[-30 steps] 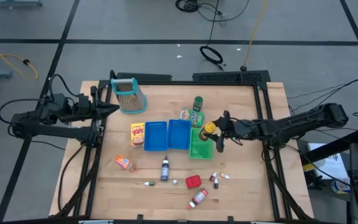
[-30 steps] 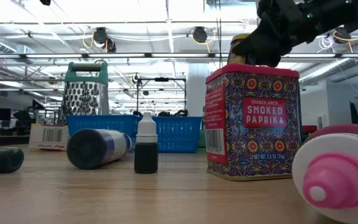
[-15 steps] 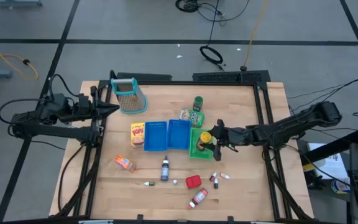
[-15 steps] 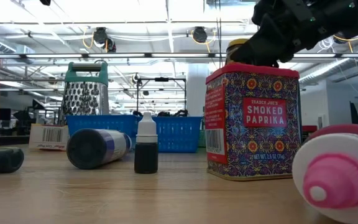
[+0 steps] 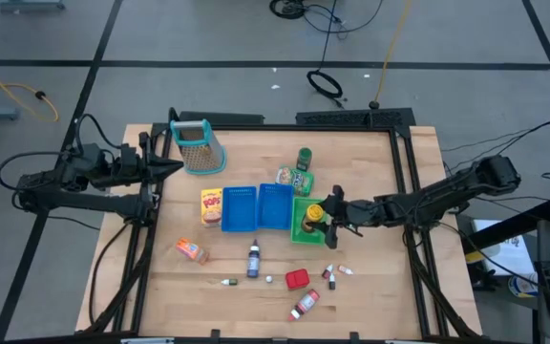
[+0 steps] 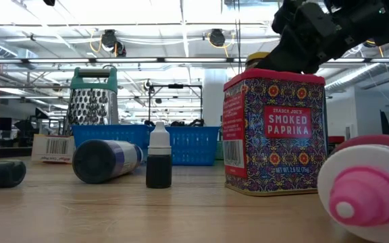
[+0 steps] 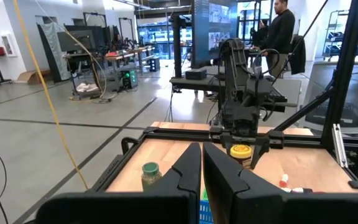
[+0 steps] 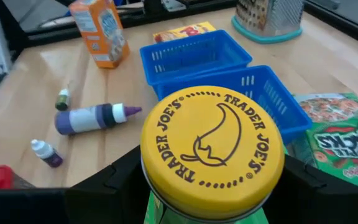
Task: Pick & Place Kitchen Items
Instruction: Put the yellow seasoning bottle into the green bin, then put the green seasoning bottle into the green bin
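My right gripper [image 5: 325,216] is shut on the yellow-lidded jar [image 5: 313,212] over the green tray [image 5: 304,233]. The wrist view is filled by the jar's lid [image 8: 212,144]. On the table lie the yellow box [image 5: 212,204], the orange packet [image 5: 191,250], the red tin [image 5: 297,279], the green pouch [image 5: 294,178], a green-capped bottle [image 5: 304,158] and several tiny bottles. My left gripper [image 5: 176,164] waits shut above the table's left edge, pointing level. My right gripper pinches the jar between its two fingers [image 8: 114,183], one on each side just under the lid's rim [image 8: 146,168]. The fingers come from the table's right, slanting a little downward. The jar stands upright; whether its base touches the green tray I cannot tell.
Two blue trays [image 5: 240,208] [image 5: 275,205] adjoin the green tray on its left. A metal grater [image 5: 197,145] stands at the far left. A dark bottle [image 5: 253,260] and a pink-capped bottle [image 5: 305,304] lie toward the near edge.
My right gripper has carried the jar toward the table's left and near edge and somewhat down, from beside the green pouch to over the green tray. Most of that move came early. The jar has stayed upright.
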Available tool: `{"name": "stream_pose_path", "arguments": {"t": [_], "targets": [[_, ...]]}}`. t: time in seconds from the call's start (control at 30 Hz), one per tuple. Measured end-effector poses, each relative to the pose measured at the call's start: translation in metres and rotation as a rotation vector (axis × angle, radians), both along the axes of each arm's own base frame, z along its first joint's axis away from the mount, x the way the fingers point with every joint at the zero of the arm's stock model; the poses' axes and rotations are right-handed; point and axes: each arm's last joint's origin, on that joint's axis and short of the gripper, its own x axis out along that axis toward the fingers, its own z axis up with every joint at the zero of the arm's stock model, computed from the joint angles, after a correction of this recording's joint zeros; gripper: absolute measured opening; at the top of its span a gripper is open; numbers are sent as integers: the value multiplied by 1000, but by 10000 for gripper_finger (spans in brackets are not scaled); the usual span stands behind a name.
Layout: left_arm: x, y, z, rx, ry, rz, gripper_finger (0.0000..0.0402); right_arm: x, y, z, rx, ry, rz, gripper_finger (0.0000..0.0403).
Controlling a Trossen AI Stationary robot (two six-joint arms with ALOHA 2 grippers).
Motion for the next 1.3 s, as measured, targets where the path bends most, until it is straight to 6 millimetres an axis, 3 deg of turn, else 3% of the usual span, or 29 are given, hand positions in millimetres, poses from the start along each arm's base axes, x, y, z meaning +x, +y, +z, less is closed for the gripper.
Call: {"name": "stream_pose_path", "arguments": {"t": [0.7, 1.0, 1.3], "targets": [[9, 0, -2, 0, 34, 0, 21, 16, -2, -38, -66, 111, -55, 229], [12, 0, -3, 0, 46, -1, 21, 17, -4, -38, -77, 110, -51, 267], [15, 0, -4, -23, 57, 0, 21, 18, -4, -29, -87, 53, -42, 278]]}}
